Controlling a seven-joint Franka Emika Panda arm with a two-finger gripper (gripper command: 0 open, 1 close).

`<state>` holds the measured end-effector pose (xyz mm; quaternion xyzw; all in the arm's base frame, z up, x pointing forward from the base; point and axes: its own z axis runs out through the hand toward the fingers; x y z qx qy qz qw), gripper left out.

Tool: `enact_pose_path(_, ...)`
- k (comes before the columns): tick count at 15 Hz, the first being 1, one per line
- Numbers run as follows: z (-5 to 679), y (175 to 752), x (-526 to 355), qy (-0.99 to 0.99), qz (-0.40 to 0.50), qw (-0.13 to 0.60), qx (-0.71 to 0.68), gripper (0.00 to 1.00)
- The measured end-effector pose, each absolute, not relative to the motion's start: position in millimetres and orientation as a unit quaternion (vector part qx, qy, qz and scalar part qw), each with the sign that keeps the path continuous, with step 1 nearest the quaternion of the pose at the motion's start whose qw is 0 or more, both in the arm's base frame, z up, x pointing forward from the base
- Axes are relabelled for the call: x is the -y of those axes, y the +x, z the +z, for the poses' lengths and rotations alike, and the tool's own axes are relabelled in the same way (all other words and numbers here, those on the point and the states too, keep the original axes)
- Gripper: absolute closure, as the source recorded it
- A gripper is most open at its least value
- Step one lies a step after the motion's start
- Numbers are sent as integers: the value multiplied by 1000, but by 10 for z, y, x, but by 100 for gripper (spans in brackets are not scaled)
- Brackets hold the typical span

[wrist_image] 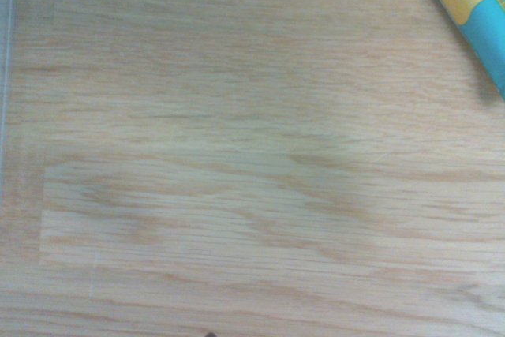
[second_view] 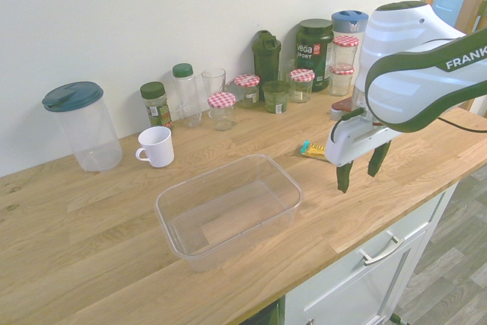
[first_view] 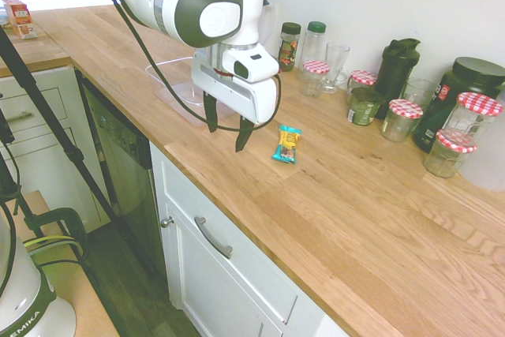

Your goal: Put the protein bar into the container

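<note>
Reach step: the white arm's dark-fingered gripper [first_view: 226,129] hangs wide, empty, above wood. The teal-wrapped protein bar [first_view: 288,144] lies at its three o'clock; the clear plastic container [second_view: 228,209] waits empty. Next: shift over, descend.

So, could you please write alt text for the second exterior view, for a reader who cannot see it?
A white robot arm's open gripper hangs empty above a wooden countertop, just in front of a teal protein bar lying flat. An empty clear plastic container sits mid-counter; a white mug, a lidded pitcher and jars line the wall.
</note>
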<state>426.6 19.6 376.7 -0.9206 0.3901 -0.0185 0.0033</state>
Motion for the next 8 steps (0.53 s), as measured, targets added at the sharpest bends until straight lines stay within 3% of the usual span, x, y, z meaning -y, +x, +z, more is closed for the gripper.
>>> enact_pose_path(8, 3923, 4336, 64, -937, -39, 2, -347, 0)
